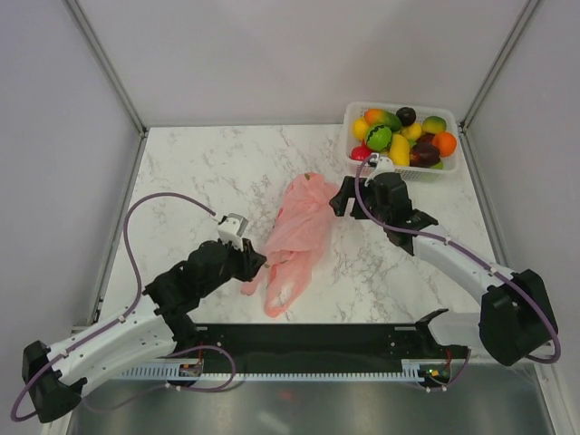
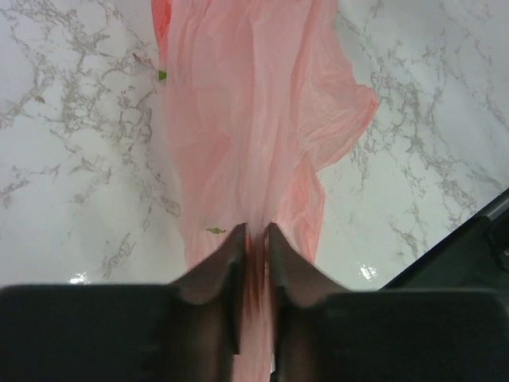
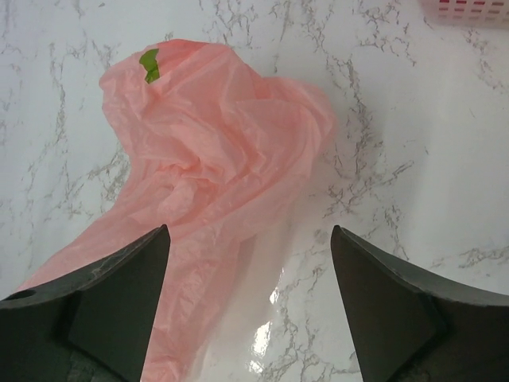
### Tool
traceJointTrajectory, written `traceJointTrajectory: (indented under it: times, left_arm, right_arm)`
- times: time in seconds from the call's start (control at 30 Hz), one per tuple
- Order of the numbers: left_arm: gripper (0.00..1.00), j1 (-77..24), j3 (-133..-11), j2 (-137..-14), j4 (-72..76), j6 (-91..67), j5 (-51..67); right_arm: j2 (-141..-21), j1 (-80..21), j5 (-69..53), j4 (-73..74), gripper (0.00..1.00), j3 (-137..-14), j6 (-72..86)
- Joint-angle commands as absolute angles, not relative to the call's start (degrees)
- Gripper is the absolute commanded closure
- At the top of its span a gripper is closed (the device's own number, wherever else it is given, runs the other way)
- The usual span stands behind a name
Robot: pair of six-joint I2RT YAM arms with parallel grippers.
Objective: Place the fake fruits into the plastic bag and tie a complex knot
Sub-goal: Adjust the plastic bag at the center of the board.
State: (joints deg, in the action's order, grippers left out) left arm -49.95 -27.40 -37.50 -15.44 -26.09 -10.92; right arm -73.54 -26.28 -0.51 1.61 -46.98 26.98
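The pink plastic bag (image 1: 299,234) lies crumpled and mostly flat on the marble table's middle. My left gripper (image 1: 256,263) is at its near left edge. In the left wrist view the jaws (image 2: 254,235) stand almost together with a strip of the bag (image 2: 254,119) pinched between them. My right gripper (image 1: 340,198) hovers at the bag's far right side, wide open. In its wrist view nothing sits between its fingers (image 3: 249,235), only table and the bag's edge (image 3: 215,143). The fake fruits (image 1: 403,136) fill the white basket. A small green patch (image 3: 149,64) shows on the bag. No knot is in view.
The white lattice basket (image 1: 399,172) stands at the table's back right corner, just behind my right gripper; its corner shows in the right wrist view (image 3: 469,9). Grey walls and metal rails close in the table on three sides.
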Motion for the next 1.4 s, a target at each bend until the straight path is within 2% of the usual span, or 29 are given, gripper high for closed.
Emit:
traceJointTrajectory:
  times: [0.0, 0.03, 0.07, 0.27, 0.4, 0.43, 0.63, 0.73, 0.93, 1.1, 1.17, 1.2, 1.23, 1.27, 1.37]
  left_arm:
    - [0.6, -49.9, -29.2, -36.1, -17.1, -28.1, -10.9]
    - [0.45, -50.0, -29.4, -35.9, -17.7, -28.0, -9.8]
    - [0.26, -49.9, -29.7, -35.5, -17.9, -28.0, -9.4]
    - [0.08, -50.0, -36.5, -35.8, -19.2, -26.7, -11.2]
    - [0.04, -49.8, -46.1, -48.3, -19.1, -23.0, -14.3]
    - [0.03, -49.5, -50.6, -54.5, -18.8, -21.1, -14.7]
    - [0.02, -47.7, -66.5, -75.2, -18.0, -14.5, -14.3]
    - [0.02, -47.7, -70.9, -83.0, -16.6, -12.1, -12.7]
    - [0.02, -45.8, -74.4, -94.0, -15.4, -11.5, -15.9]
    - [0.14, -41.7, -77.0, -99.6, -14.7, -12.5, -10.3]
    - [0.37, -40.6, -78.7, -103.1, -14.6, -12.0, -6.4]
    - [0.54, -39.5, -80.0, -103.9, -14.6, -11.9, -1.8]
    - [0.94, -38.9, -80.3, -104.4, -14.4, -12.0, -0.3]
    - [0.98, -38.5, -80.2, -104.2, -13.7, -12.1, 2.4]
    - [0.98, -37.2, -76.6, -99.6, -9.6, -13.7, 12.8]
  right_arm:
    - [-73.5, -26.4, -2.5, -4.7, 0.09, -44.7, 28.3]
    - [-74.0, -26.5, -2.5, -5.2, 0.09, -44.6, 28.5]
    - [-75.1, -26.5, -2.4, -5.9, 0.09, -44.6, 28.7]
    - [-77.0, -26.5, -0.4, -10.3, 0.1, -42.4, 30.8]
    - [-76.4, -26.5, 1.9, -13.0, 0.13, -39.7, 32.7]
    - [-75.4, -26.5, 2.9, -13.3, 0.13, -38.4, 33.7]
    - [-67.1, -26.4, 16.2, -10.7, 0.14, -33.0, 35.9]
    - [-62.7, -25.1, 21.6, -7.5, 0.14, -32.5, 36.7]
    - [-53.1, -21.5, 22.3, -3.6, 0.14, -30.1, 36.8]
    - [-49.9, -21.0, 21.4, -2.6, 0.14, -30.0, 35.9]
    - [-50.0, -20.9, 20.5, -2.7, 0.15, -30.0, 35.6]
    - [-50.2, -20.9, 20.1, -2.8, 0.15, -30.0, 35.5]
    - [-50.4, -21.0, 19.7, -3.0, 0.15, -29.9, 35.2]
    - [-50.6, -20.9, 19.4, -3.2, 0.15, -30.0, 34.8]
    - [-50.7, -20.7, 19.7, -2.6, 0.16, -30.1, 33.8]
